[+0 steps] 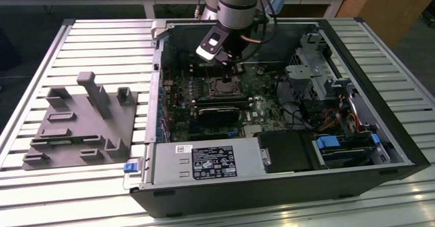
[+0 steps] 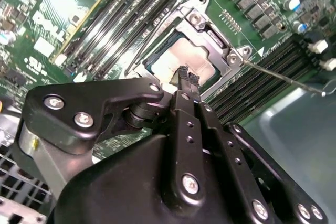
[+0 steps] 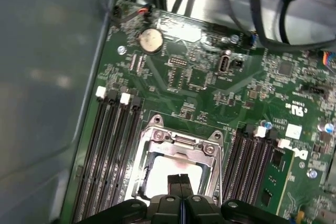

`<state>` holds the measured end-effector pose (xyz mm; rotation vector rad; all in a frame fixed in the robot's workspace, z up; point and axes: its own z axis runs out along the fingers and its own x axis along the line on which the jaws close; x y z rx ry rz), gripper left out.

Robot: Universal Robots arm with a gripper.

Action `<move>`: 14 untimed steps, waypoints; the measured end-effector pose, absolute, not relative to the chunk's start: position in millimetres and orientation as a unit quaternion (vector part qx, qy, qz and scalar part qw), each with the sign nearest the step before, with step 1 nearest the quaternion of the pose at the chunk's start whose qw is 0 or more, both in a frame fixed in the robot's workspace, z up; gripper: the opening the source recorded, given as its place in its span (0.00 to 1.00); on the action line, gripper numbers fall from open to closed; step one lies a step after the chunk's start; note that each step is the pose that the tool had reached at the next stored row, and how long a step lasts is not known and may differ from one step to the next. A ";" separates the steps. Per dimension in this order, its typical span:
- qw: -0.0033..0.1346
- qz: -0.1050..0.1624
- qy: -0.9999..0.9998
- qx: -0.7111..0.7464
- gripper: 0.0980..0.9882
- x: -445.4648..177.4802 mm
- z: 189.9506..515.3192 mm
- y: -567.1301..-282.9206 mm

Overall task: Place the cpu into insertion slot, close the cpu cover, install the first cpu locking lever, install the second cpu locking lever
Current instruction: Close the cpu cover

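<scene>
Jaws pressed together, nothing held, tips just over near edge of cpu (image 2: 181, 59). Cpu flat, face up, square with insertion slot (image 1: 223, 87), seated inside. Cpu cover (image 3: 181, 141) down, framing cpu. Thin locking lever (image 2: 283, 77) slants out from slot corner across memory slots (image 2: 252, 90). Open computer case (image 1: 380, 150) on slatted table (image 1: 102, 38)

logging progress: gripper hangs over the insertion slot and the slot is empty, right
Not empty: the cpu already lies in the insertion slot, as the second wrist view shows. The gripper does hang over it.
</scene>
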<state>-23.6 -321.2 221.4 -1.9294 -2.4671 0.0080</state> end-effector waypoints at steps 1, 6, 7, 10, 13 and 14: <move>0.005 0.003 -0.792 -0.610 0.01 -23.6 221.5 -321.2; 0.005 0.003 -0.816 -0.577 0.01 -23.6 221.4 -321.2; 0.005 0.003 -0.821 -0.571 0.01 -23.6 221.4 -321.2; 0.005 0.003 -0.834 -0.551 0.01 -23.6 221.4 -321.2; 0.005 0.003 -0.847 -0.531 0.01 -23.6 221.4 -321.2; 0.004 0.003 -0.852 -0.524 0.01 -23.6 221.4 -321.2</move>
